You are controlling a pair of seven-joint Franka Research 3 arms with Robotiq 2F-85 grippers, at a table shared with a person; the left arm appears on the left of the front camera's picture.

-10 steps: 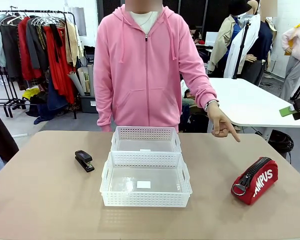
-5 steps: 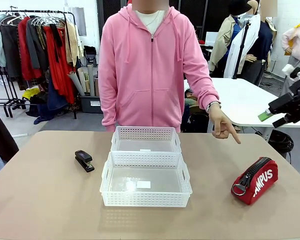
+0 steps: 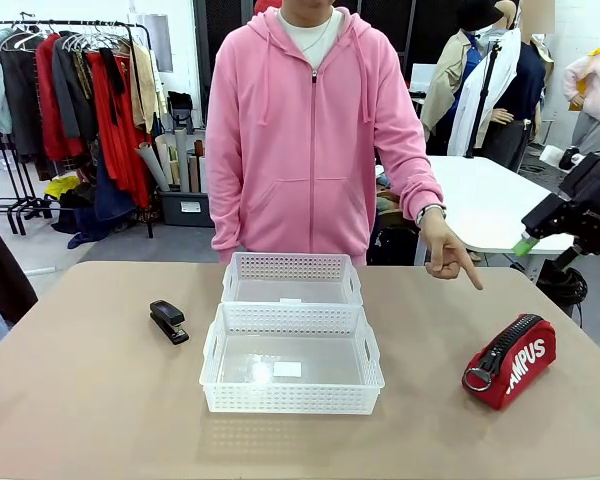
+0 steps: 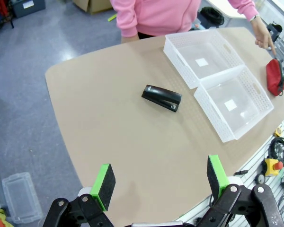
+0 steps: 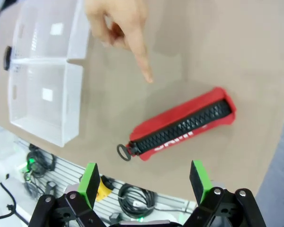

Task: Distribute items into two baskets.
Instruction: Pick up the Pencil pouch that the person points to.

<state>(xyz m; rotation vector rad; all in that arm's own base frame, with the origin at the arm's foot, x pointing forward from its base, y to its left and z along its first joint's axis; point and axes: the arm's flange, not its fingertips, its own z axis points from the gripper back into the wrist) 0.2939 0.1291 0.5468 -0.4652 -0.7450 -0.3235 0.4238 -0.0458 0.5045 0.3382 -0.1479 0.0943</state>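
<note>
Two things have changed in the last second. My right arm has swung in at the right edge of the front frame, and my right pincer (image 5: 144, 182) now hangs above the red pouch (image 5: 182, 125), fingers spread wide with nothing between them. The person's hand (image 3: 445, 255) has kept pointing down at that pouch, so I judge it to be my first pick.

The pouch lies on the desk (image 3: 100, 400) at lower right of the front frame, well apart from the near basket (image 3: 292, 400) and the far basket (image 3: 290, 266). Those stand end to end in the middle, holding nothing but white labels. The stapler (image 3: 168, 321) lies left of them, untouched. My left pincer (image 4: 160, 179) is also spread and empty, high above the desk.

Hard to make out: the pouch's lettering reads only "AMPUS" in the front frame, and there the arm behind my right pincer is cut off at the edge — one green tip shows.
</note>
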